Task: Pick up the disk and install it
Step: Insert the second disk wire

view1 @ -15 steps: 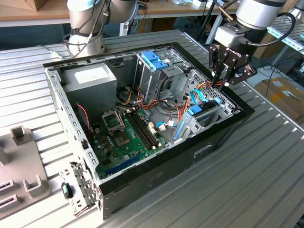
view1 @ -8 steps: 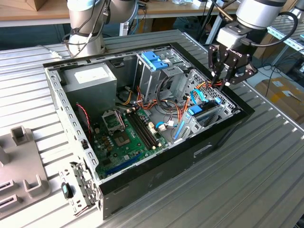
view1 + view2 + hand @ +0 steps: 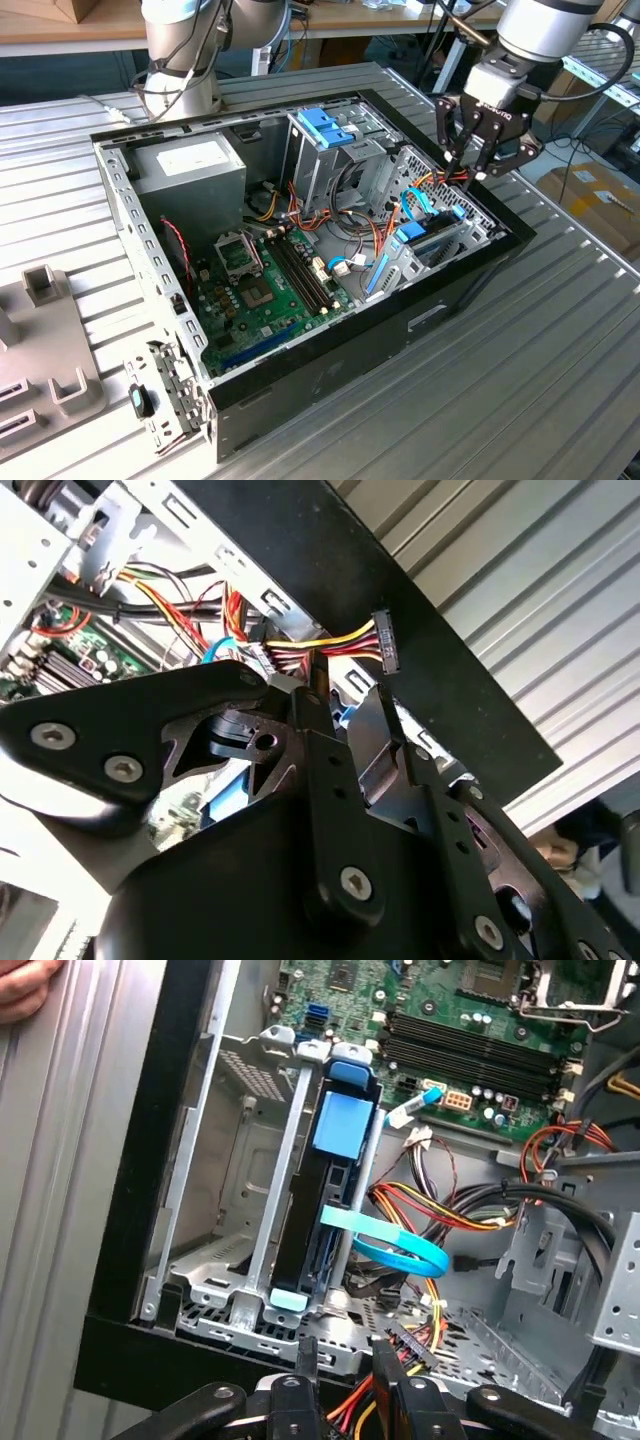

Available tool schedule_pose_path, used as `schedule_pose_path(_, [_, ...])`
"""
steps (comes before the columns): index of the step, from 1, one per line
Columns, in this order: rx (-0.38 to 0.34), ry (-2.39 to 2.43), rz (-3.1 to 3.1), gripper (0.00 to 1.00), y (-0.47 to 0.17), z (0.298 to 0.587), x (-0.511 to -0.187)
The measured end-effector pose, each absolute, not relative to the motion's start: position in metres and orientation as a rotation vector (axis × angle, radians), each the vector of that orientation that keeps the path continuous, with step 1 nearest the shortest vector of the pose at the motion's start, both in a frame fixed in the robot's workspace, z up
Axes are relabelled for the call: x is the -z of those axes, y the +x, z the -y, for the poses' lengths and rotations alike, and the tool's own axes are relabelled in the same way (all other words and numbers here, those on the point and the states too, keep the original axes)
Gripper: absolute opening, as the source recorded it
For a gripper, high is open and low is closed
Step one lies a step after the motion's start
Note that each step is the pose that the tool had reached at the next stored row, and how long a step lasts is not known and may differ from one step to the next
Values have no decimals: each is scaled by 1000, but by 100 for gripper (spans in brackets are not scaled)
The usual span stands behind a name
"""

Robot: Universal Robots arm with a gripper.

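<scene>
Over the case's (image 3: 330,330) corner at the exterior view's right, the end effector (image 3: 468,172) hangs above the cables (image 3: 440,185), fingers (image 3: 385,1360) part open, pinching nothing. The disk (image 3: 335,1175) stands on edge in the drive bay (image 3: 215,1220), blue rails showing, also seen in the exterior view (image 3: 432,232), just below the end effector. Case rests on the desk (image 3: 540,370).

High exterior view over the open computer case (image 3: 300,330); wrist views close inside.
</scene>
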State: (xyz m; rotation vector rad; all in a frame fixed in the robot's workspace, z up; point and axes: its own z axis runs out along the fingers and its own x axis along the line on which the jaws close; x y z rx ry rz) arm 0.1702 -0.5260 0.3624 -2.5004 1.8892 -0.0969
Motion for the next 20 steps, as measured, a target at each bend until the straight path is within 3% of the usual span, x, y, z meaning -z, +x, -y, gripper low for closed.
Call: schedule_pose_path(20, [97,-2607,-1736,36,182,526,-369])
